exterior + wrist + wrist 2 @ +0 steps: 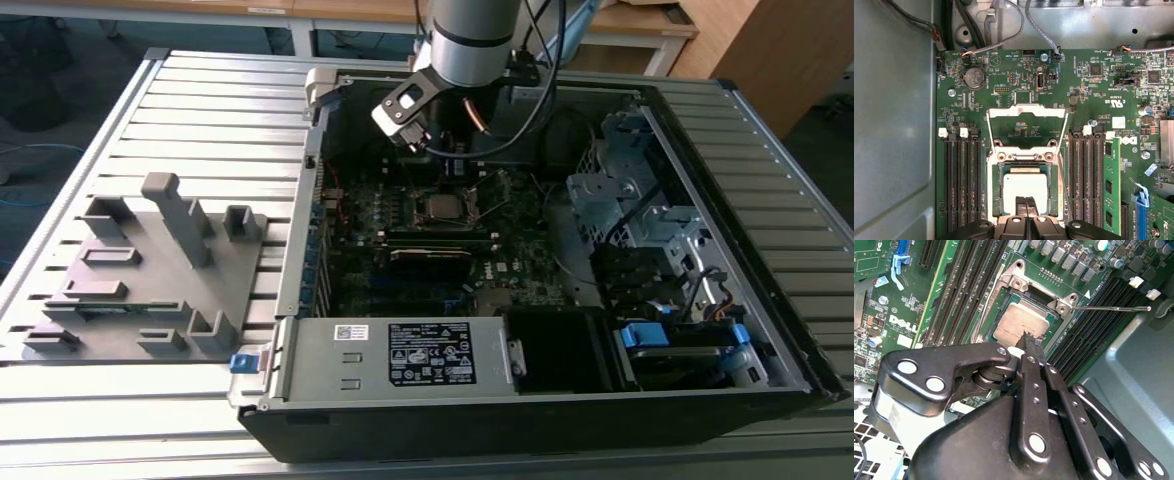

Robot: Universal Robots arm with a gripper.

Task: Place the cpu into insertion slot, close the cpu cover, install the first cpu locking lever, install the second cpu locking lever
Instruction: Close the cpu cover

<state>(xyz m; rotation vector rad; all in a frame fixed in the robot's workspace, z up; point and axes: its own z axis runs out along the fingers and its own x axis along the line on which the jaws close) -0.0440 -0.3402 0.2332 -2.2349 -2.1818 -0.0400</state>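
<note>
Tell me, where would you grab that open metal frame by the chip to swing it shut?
Probably the cpu cover by its free crossbar, the edge farthest from the cpu. It is a thin frame with a cut-out middle, hinged at the insertion slot rim, so pinch that bar from the far side, away from the hinge.

dull metal cpu (1025, 186), pale brushed-metal cpu cover (1026, 111), glossy black pincer (1031, 342).

Open room stands above the insertion slot (996, 187) with the cpu cover (1026, 112) swung back, while memory slots (961, 180) flank it on two sides, a thin locking lever (1114, 308) juts over one bank, and a drive cage (621, 195) crowds the exterior view's right.
</note>
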